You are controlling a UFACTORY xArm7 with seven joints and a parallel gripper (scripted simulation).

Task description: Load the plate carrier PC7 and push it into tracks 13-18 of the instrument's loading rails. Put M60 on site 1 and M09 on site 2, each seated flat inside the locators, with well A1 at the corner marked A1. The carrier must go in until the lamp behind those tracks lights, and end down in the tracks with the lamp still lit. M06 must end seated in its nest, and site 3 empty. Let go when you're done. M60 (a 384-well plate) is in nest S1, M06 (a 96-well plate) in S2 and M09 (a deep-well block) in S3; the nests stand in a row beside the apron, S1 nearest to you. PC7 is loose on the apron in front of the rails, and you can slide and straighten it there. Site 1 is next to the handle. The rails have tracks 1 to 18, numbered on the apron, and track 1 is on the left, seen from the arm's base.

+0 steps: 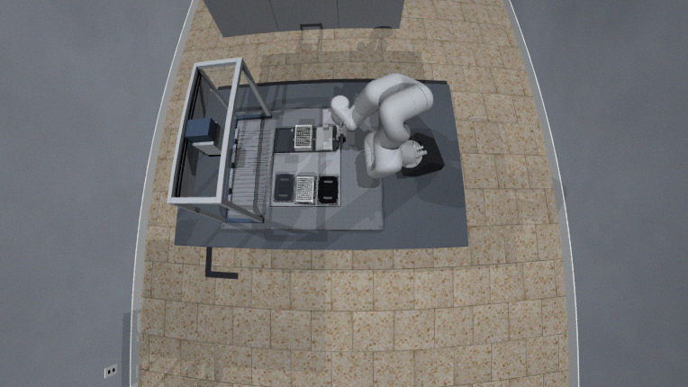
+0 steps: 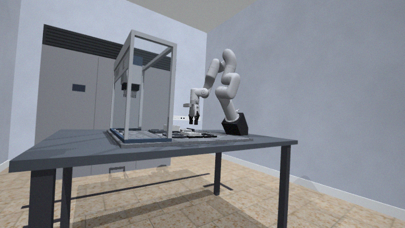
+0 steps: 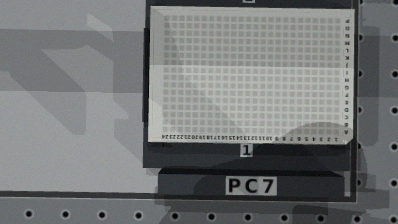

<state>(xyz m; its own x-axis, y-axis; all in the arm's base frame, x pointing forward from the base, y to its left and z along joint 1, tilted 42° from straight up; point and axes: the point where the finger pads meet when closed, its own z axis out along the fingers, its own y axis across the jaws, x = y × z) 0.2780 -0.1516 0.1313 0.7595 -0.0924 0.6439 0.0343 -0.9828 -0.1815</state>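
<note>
Fingers (image 2: 193,122) apart, nothing between them, hanging above the handle end of carrier PC7 (image 3: 250,186). Below, the 384-well plate M60 (image 3: 250,75) lies flat on site 1. M09 (image 1: 303,137) occupies site 2. M06 (image 1: 304,188) sits in the middle nest on the counter (image 2: 70,150).
</note>
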